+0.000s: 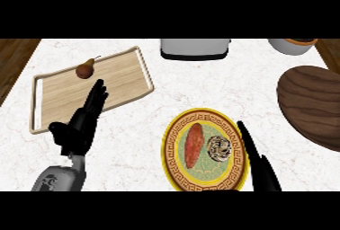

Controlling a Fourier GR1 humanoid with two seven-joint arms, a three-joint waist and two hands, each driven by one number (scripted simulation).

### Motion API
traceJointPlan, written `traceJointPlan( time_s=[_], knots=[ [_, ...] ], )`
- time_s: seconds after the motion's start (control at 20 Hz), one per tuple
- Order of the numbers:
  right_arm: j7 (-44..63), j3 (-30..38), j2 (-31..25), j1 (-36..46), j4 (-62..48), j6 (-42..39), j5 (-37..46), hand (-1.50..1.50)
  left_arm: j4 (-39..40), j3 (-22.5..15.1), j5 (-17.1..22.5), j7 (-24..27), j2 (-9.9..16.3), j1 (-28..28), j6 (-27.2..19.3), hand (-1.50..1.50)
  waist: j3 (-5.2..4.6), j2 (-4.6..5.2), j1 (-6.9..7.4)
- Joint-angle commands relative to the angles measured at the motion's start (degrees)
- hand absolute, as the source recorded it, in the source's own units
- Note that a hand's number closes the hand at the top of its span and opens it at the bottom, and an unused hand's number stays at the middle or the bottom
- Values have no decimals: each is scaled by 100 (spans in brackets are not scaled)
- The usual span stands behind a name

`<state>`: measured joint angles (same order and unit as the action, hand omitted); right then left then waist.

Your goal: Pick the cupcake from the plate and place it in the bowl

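Note:
The cupcake (219, 148), brownish with pale swirls, lies on the right half of a round plate (174, 157) with a yellow patterned rim, beside a reddish oblong food item (194, 142). My right hand (256, 159) stands open just right of the cupcake, its straight fingers reaching up along the plate's right rim, apart from the cupcake. My left hand (83, 121) is open at the left, fingers up over the near edge of a wooden tray. A dark brown wooden bowl (312, 105) sits at the right edge, partly cut off.
The wooden tray (119, 83) at the back left carries a brown pear (84, 69). A grey toaster (195, 48) stands at the back middle, a white pot (293, 45) at the back right. Wooden floor shows past the counter's left edge.

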<state>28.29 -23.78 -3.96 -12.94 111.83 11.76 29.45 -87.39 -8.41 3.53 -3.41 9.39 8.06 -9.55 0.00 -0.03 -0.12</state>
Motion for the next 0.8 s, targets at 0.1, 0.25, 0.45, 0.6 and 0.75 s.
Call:
traceJointPlan(
  time_s=[0.1,0.25,0.45,0.6,0.75],
  knots=[
    [-685,419,-91,-182,-436,5,-647,-150,-463,99,-100,-480,-19,100,63,0,2,-2,-1],
    [-873,383,212,336,-1294,178,-523,-150,468,65,-278,227,-389,292,70,0,0,7,-4],
    [-1288,256,283,170,-1575,403,-492,-150,14,279,-199,219,-132,-217,377,0,0,1,7],
    [-760,480,234,647,-1710,306,-217,-150,-65,198,-396,252,-293,-242,248,0,-1,2,14],
    [-691,495,339,839,-2342,719,360,-150,-53,215,-295,-99,-358,72,245,0,0,5,25]
  ],
)
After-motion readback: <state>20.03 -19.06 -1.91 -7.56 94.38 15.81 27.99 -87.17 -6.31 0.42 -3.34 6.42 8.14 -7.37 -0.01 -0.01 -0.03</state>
